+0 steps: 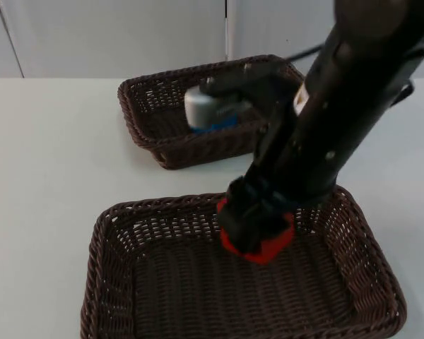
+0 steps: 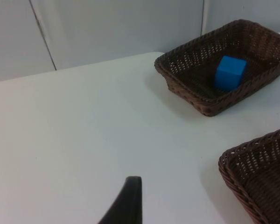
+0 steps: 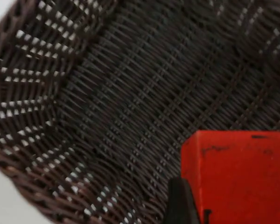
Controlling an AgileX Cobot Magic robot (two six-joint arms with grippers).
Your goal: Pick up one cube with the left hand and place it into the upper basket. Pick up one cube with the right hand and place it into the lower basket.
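The right gripper [image 1: 258, 240] hangs inside the lower basket [image 1: 106, 282], its fingers [image 3: 179, 203] closed on the red cube [image 1: 265, 247], which sits between them just above the woven floor. In the right wrist view the red cube's face stands close over the weave, near the basket's sloping wall; whether it touches the floor I cannot tell.

The step in hand looks like the release. To do it well, the cube should go down until its base meets the weave, then the fingers should part just enough to free it, and the arm should rise straight up so the fingers do not drag the cube or catch the wall beside them. The weave is uneven, so a drop from any height might tip or roll the cube.

Further out, beyond the right arm, the upper basket [image 2: 196, 88] holds the blue cube [image 2: 230, 72], resting on its floor. The left gripper [image 2: 130, 200] waits over the bare worktop [image 2: 84, 130], well apart from both baskets; its fingers are parted.
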